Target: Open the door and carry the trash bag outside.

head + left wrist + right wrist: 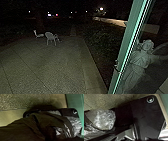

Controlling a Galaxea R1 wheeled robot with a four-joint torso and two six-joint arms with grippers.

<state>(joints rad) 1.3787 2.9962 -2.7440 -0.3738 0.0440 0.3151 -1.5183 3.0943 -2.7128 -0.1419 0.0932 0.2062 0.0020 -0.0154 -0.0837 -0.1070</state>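
1. A paved yard (47,67) of speckled grey slabs, crossed by thin dark joints, spreads over the left and middle of the head view under a black night sky. A smoother, paler concrete band (91,72) runs along its right side.
2. Beside that band lies a dark bed of low, leafy plants (100,42); farther back, a long, low, pale wall (112,22) catches some light.
3. The tall green door (128,40) rises at the right of the head view, a bright line running down its edge and a small curved metal handle (115,67) low on it.
4. Just past the door's edge, to the right, stands a pale statue (138,62) of a robed figure with what looks like a wing.
5. The trash bag (50,121), dark, thin and crumpled plastic with shiny silvery-grey areas, is close to the robot's front, above the floor, overlapping the view of the robot's own dark plate (147,117).
6. As for the left jaws and the right jaws, I cannot tell whether either pair is released, clenched or grasping the bag.
7. Two white chairs (51,37) stand near each other at the yard's far end.
8. Small lights (101,8) dot the darkness beyond.
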